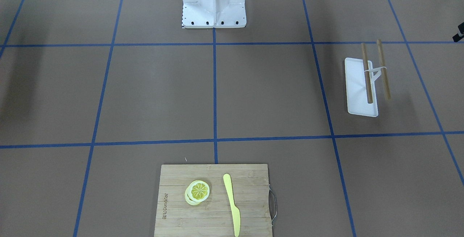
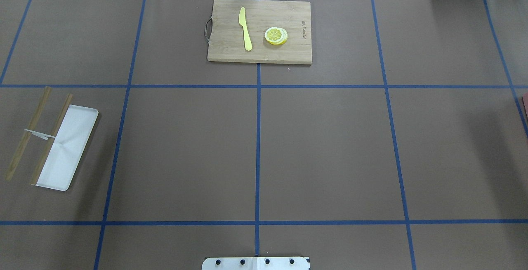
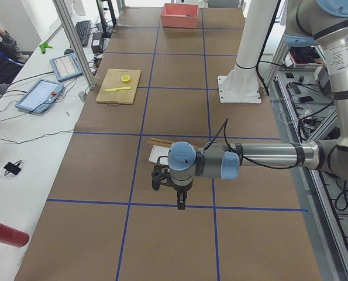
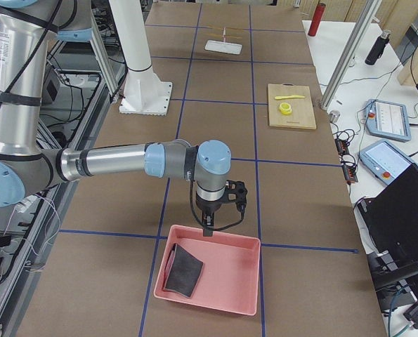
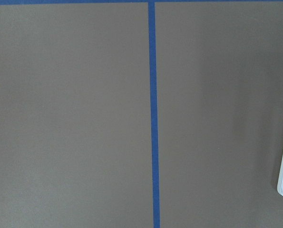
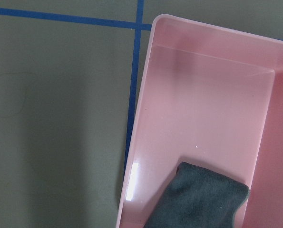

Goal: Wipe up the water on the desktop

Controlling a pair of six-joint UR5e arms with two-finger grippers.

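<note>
The desktop [image 2: 321, 150] is a matte brown surface with blue tape lines; I see no clear water on it. A dark grey cloth [image 4: 183, 272] lies in a pink bin [image 4: 216, 241], and also shows in the right wrist view [image 6: 198, 197]. My right gripper [image 4: 207, 229] hangs just above the bin's far rim; I cannot tell if it is open or shut. My left gripper [image 3: 177, 199] hangs over the desktop near a white tray [image 3: 159, 153]; I cannot tell its state either. Neither wrist view shows fingers.
The white tray [image 2: 70, 146] with two wooden sticks [image 2: 27, 133] lies on my left side. A bamboo cutting board [image 2: 288, 51] with a lemon slice [image 2: 276, 35] and yellow knife [image 2: 245, 28] sits at the far middle. The white robot base [image 1: 214, 8] stands centrally.
</note>
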